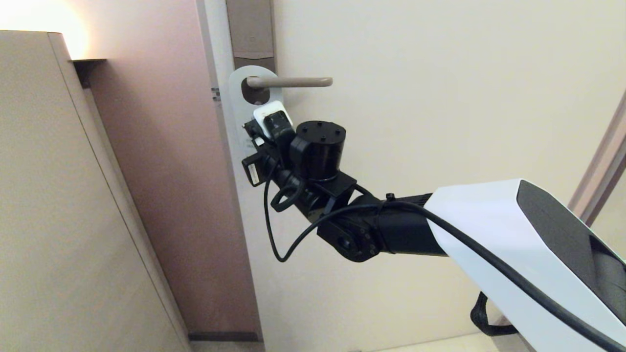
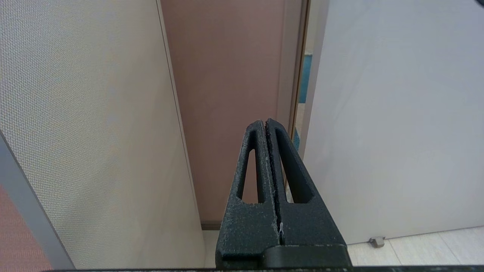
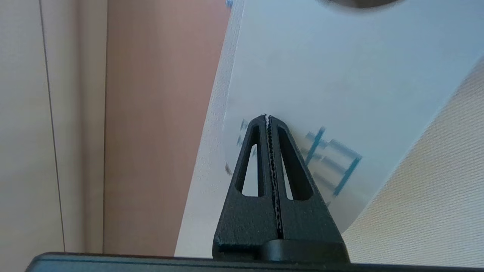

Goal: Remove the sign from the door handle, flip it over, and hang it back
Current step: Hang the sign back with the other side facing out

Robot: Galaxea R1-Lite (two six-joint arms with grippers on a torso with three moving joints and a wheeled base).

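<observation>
You are seeing the right gripper, fingers pressed together and empty, pointing at the white sign hanging on the door handle just ahead of its fingertips; the left gripper is sitting closed, away from both.

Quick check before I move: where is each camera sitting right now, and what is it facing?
Head: looks from the robot's head at the door, the sign hanging on the door handle; right arm reaches in.
Left wrist: behind the shut left gripper, facing wall panels and floor.
Right wrist: behind the shut right gripper, facing the sign's white face.
Shared: sign, head and right wrist.
</observation>
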